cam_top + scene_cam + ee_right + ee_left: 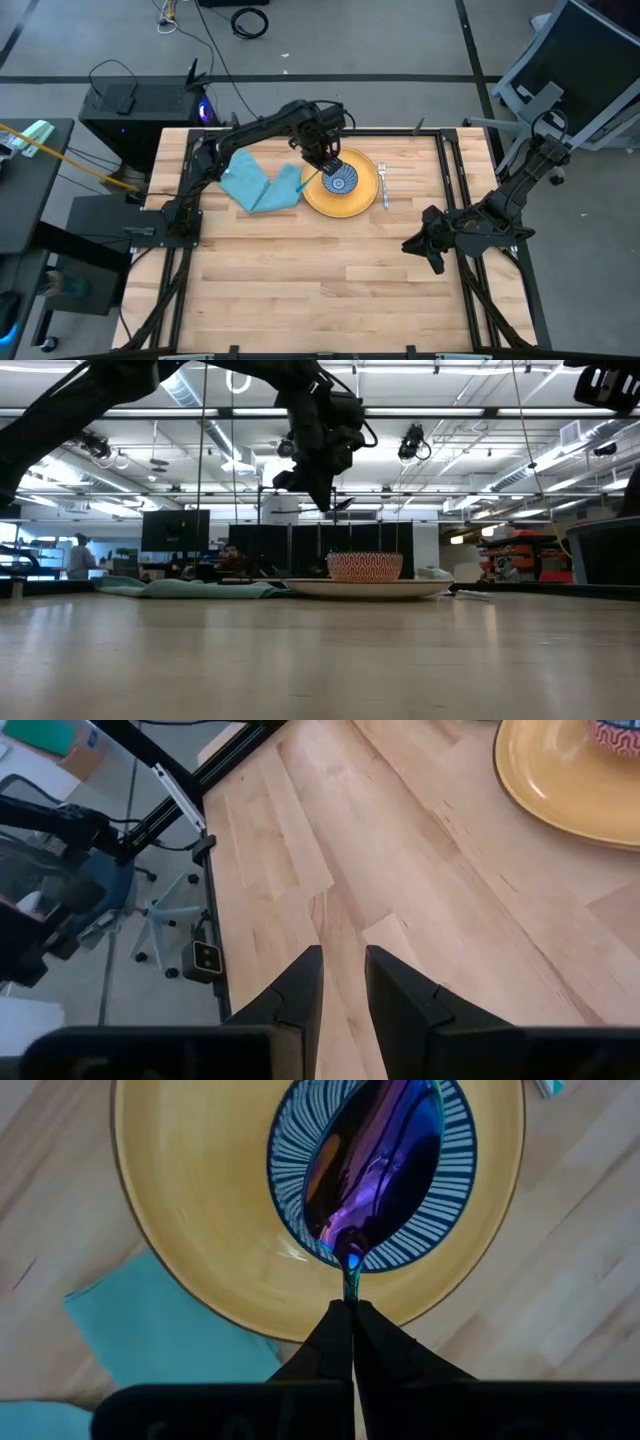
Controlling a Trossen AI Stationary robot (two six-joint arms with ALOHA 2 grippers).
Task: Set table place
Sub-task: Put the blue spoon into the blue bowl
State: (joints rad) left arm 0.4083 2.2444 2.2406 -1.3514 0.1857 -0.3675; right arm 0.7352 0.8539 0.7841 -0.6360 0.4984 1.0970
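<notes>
While bowl sits on plate, left tool pinches spoon over it, prob. not touching.

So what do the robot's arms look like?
Both arms are black and jointed, like thin metal bones, with dark cables running along them. The left end effector and right end effector each end in two flat, black, pointed fingers.
</notes>
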